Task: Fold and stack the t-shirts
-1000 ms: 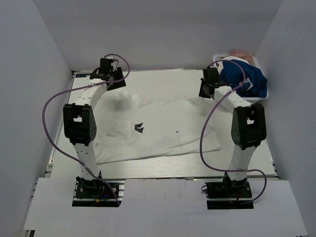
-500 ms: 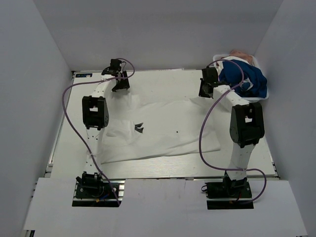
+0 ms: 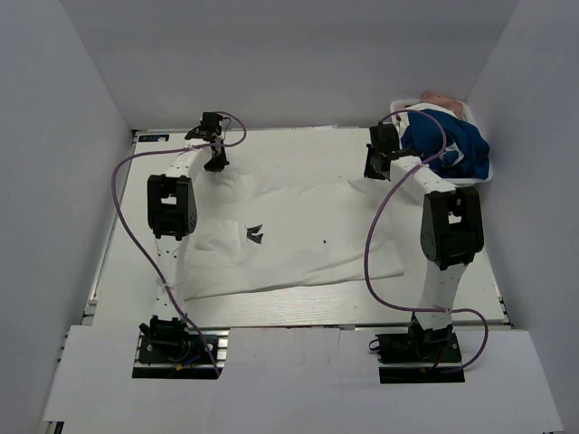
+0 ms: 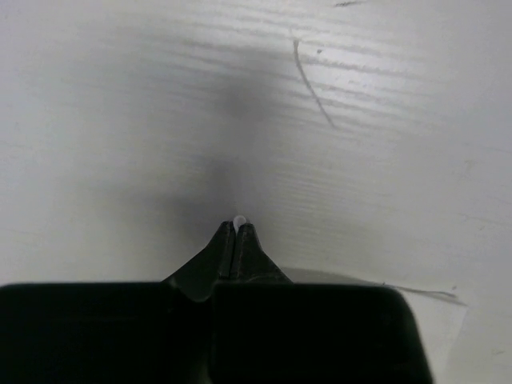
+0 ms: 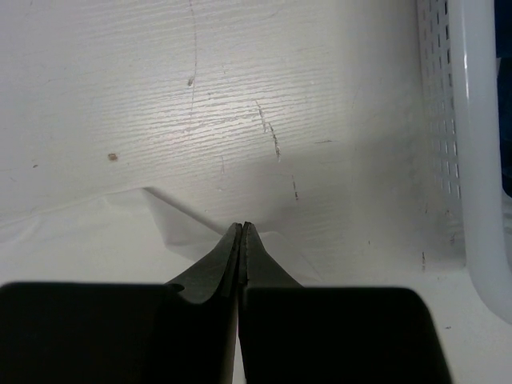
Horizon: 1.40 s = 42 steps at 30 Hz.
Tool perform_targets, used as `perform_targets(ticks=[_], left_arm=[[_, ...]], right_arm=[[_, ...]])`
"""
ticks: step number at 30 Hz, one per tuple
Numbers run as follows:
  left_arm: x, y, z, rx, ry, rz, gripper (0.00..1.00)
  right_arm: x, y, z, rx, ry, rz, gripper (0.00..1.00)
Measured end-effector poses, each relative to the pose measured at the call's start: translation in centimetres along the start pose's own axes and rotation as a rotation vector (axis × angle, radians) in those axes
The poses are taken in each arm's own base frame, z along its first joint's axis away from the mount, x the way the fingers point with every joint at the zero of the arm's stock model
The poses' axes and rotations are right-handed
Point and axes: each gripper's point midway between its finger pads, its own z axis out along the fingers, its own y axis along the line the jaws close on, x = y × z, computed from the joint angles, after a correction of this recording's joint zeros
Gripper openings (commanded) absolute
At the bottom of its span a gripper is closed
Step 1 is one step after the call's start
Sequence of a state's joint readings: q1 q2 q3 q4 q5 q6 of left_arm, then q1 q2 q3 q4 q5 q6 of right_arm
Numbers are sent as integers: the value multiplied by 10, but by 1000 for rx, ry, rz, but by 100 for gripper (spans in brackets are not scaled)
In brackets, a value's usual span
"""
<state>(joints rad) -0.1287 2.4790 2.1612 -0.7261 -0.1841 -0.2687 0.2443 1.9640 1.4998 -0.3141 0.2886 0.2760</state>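
A white t-shirt (image 3: 298,244) with a small black chest print (image 3: 254,234) lies spread and wrinkled across the table. My left gripper (image 3: 215,165) is at its far left corner. In the left wrist view that gripper (image 4: 238,225) is shut, and a tiny white nub of cloth shows at its tips. My right gripper (image 3: 371,170) is at the shirt's far right corner. Seen from the wrist, it (image 5: 242,227) is shut on the white cloth (image 5: 80,240), which tents up to the tips. A royal blue t-shirt (image 3: 452,145) is heaped in the basket.
A white perforated basket (image 5: 472,160) stands at the back right corner, just right of my right gripper, with blue, white and pinkish cloth (image 3: 443,98) in it. White walls enclose the table on three sides. Purple cables loop off both arms.
My left arm swung in from the far left toward the shirt's back left corner. Its gripper opened wide, then shut there. The right arm and gripper stayed still.
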Motion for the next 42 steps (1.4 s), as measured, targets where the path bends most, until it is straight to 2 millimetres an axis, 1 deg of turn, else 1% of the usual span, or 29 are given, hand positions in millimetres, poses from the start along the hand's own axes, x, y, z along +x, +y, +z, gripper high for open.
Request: perform_targets(ticks=[3, 6, 9, 11, 13, 14, 16, 18, 22, 25, 29, 33, 38, 39, 40, 41, 42], left_arm=[[8, 3, -6, -10, 19, 6, 0], [21, 8, -23, -32, 41, 15, 0], [33, 14, -59, -55, 42, 12, 0], [41, 17, -91, -57, 22, -2, 0], [51, 19, -122, -53, -2, -26, 0], [58, 21, -134, -53, -9, -37, 0], [79, 26, -158, -58, -12, -60, 0], [101, 32, -172, -73, 0, -81, 0], [147, 53, -192, -117, 32, -144, 0], [173, 68, -209, -137, 31, -197, 0], [200, 84, -228, -162, 23, -289, 0], [232, 99, -234, -222, 58, -376, 0], [257, 109, -230, -307, 123, -439, 0], [261, 110, -229, -324, 140, -444, 8], [266, 111, -227, -341, 158, -446, 23], [270, 112, -225, -356, 174, -447, 45], [274, 113, -224, -367, 190, -444, 64]], right_arm=[[3, 0, 0, -4, 2, -17, 0], [8, 0, -6, -4, -4, -46, 0], [15, -4, -22, -4, -22, -62, 0], [16, -6, -35, -5, -40, -61, 0], [12, -8, -48, -4, -75, -54, 0], [10, -11, -55, 0, -94, -49, 0], [8, -16, -67, 8, -126, -39, 0], [11, -22, -76, 20, -143, -29, 0], [26, -34, -88, 46, -147, -7, 0], [42, -46, -92, 82, -137, 9, 0], [57, -67, -96, 167, -125, 37, 0], [66, -87, -96, 242, -112, 79, 0], [77, -100, -92, 265, -79, 124, 0], [79, -100, -91, 262, -72, 132, 0], [83, -99, -90, 257, -62, 138, 1], [88, -99, -89, 251, -50, 142, 16], [94, -98, -88, 244, -37, 154, 34]])
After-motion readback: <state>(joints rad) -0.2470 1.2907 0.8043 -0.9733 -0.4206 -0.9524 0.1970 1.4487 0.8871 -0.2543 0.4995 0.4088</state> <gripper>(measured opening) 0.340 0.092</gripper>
